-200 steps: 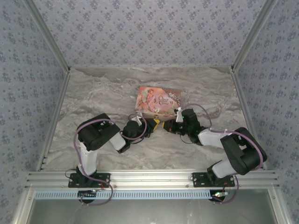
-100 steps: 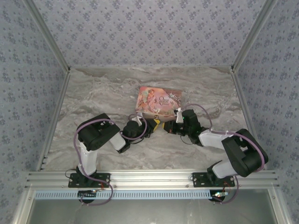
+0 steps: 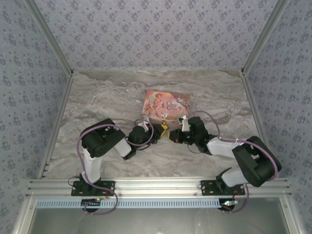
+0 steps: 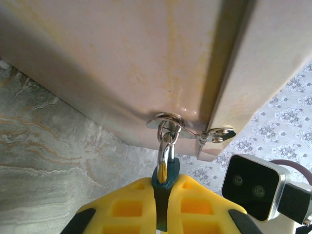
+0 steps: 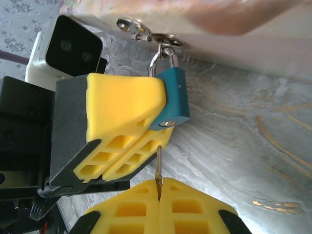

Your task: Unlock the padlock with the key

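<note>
A: Locating the padlock (image 5: 173, 100)?
B: Hanging by the shackle from the hasp (image 4: 168, 120) on the near side of the pink box (image 3: 165, 105), mid surface (image 3: 107, 97). Gripped at the body by the left claw (image 4: 163, 187), clenched.
A: And the right claw (image 5: 159, 185)?
B: Clenched on the key (image 5: 159, 163), tip just short of the keyhole, not in.
A: Risks?
B: Probably missing the slot if tilted. Then skidding off the lock's underside, twisting the thin key in the pads, or shoving the lock and dragging the box.

Grey marble-look tabletop (image 3: 107, 102); blue floral wallpaper walls (image 3: 156, 29) L, R + back.
</note>
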Available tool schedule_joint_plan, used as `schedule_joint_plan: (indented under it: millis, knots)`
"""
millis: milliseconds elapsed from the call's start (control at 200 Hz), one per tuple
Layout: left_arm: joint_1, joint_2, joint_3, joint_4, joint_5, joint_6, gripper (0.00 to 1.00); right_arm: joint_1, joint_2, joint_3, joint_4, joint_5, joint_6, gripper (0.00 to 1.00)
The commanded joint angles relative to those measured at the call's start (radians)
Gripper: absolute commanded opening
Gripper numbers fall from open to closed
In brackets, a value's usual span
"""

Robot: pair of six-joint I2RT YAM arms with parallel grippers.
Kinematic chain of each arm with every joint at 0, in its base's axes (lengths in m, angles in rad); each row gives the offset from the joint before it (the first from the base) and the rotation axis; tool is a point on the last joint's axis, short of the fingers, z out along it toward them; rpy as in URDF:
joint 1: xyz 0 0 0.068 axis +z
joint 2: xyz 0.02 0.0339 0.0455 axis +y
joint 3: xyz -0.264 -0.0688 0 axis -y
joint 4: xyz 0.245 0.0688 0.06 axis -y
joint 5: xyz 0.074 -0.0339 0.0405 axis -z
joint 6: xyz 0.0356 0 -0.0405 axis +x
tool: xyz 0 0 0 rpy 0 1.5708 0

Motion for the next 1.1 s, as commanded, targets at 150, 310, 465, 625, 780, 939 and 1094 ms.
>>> schedule_joint_plan:
  millis: [150, 310, 465, 625, 780, 939, 1094]
  knots:
    - [-0.009, -0.001, 0.016, 0.026, 0.032, 0.018, 0.00, -0.011, 0.028, 0.039, 0.001, -0.011, -0.015, 0.00]
    - [-0.008, 0.003, 0.017, 0.027, 0.033, 0.016, 0.00, -0.034, 0.027, 0.030, 0.003, -0.014, -0.012, 0.00]
    - [-0.009, 0.008, 0.017, 0.029, 0.032, 0.014, 0.00, -0.045, 0.018, 0.025, 0.014, -0.019, -0.011, 0.00]
    - [-0.008, 0.009, 0.017, 0.028, 0.034, 0.012, 0.00, -0.047, 0.017, 0.033, 0.016, -0.024, -0.012, 0.00]
    - [-0.008, 0.010, 0.017, 0.028, 0.034, 0.010, 0.00, -0.048, 0.018, 0.038, 0.018, -0.029, -0.012, 0.00]
    - [-0.009, 0.012, 0.017, 0.028, 0.038, 0.010, 0.00, -0.050, 0.017, 0.043, 0.021, -0.033, -0.011, 0.00]
    - [-0.009, 0.013, 0.016, 0.031, 0.038, 0.008, 0.00, -0.055, 0.018, 0.046, 0.027, -0.031, -0.010, 0.00]
